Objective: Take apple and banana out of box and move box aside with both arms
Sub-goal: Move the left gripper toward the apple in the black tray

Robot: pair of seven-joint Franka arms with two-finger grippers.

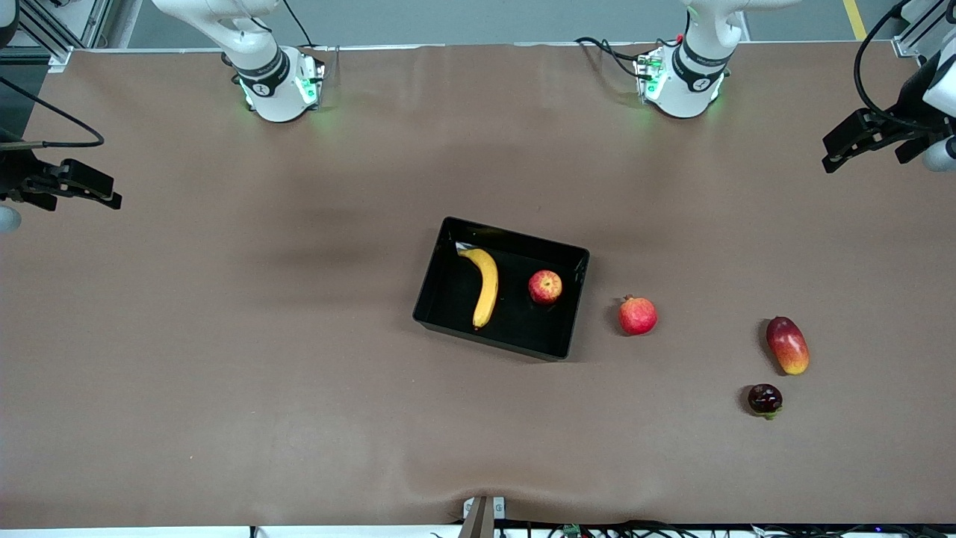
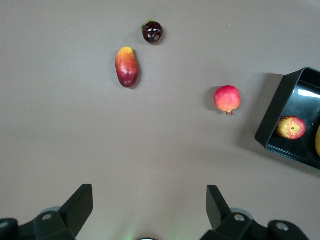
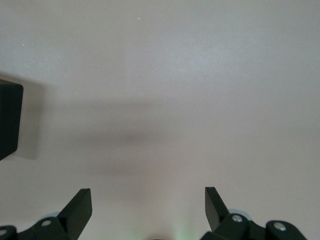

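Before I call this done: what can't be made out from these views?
- Box: cut off by the edge in both wrist views.
- Banana: only a sliver at the left wrist view's edge.
- Dark fruit nearest the front camera: too small to identify.
- Left hand and right hand: partly cut off at the front view's sides.

A broad table (image 1: pixel 224 359) fills the view, covered in a matte brown sheet that ripples a little along the edge nearest the front camera. Soft, even light falls from above — faint shadows smear across the middle. Past the top edge, a strip of grey floor (image 1: pixel 478 19) shows — a yellow line (image 1: pixel 854 19) crosses it.
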